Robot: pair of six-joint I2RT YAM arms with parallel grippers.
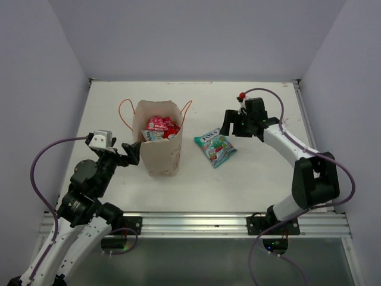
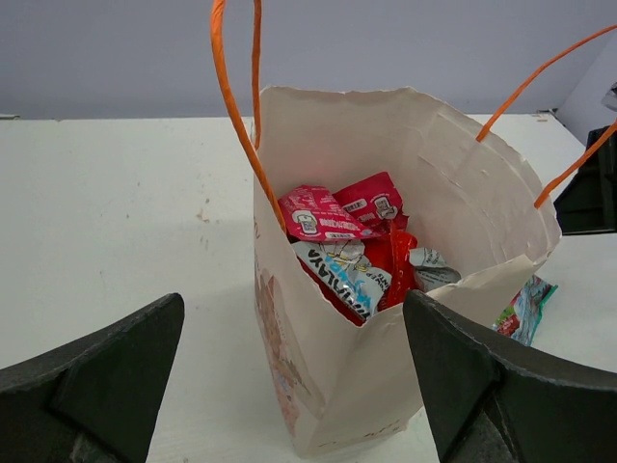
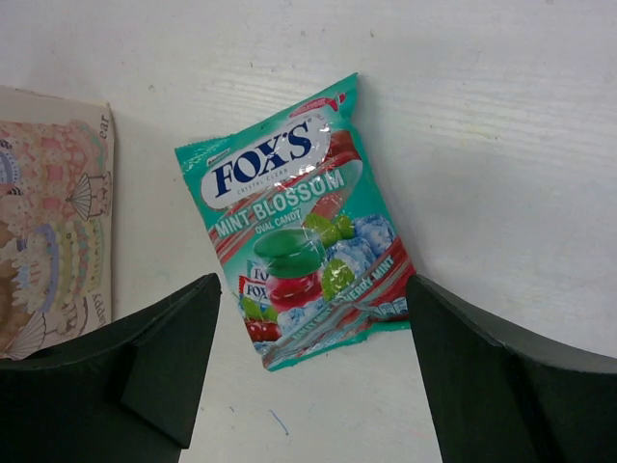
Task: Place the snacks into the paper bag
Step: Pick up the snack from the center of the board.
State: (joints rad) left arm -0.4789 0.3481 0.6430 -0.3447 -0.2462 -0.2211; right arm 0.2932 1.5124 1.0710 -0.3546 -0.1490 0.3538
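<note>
The paper bag (image 1: 162,156) stands upright on the tabletop (image 1: 262,167), left of centre, with its mouth open. Its orange cord handles (image 2: 231,87) rise above the rim on both sides. The cream wall carries a pinkish cartoon print, which we see best from the right wrist (image 3: 48,222).

Looking down into the bag from the left wrist, we find several snacks (image 1: 161,126) piled in the bottom. Two magenta-red packets (image 2: 323,217) lie on top, side by side and tilted. Beneath them is a white and teal packet with printed lettering (image 2: 342,275). Beside it is a bright red one (image 2: 397,253), and a silvery edge shows at the right. We cannot count the packets underneath, since they overlap.

One packet is outside the bag. The teal FOX'S packet (image 3: 299,241) (image 1: 215,148) lies flat on the tabletop, face up, just to the right of the bag and apart from it. In the top view it sits between the bag and the right arm.

The left fingers (image 2: 96,376) are spread wide, with the near corner of the bag showing between them. From above they sit close against the bag's left wall, but we cannot tell whether they touch the paper. The right fingers (image 3: 164,357) are also spread wide, with the FOX'S packet showing between them. They hold nothing.
</note>
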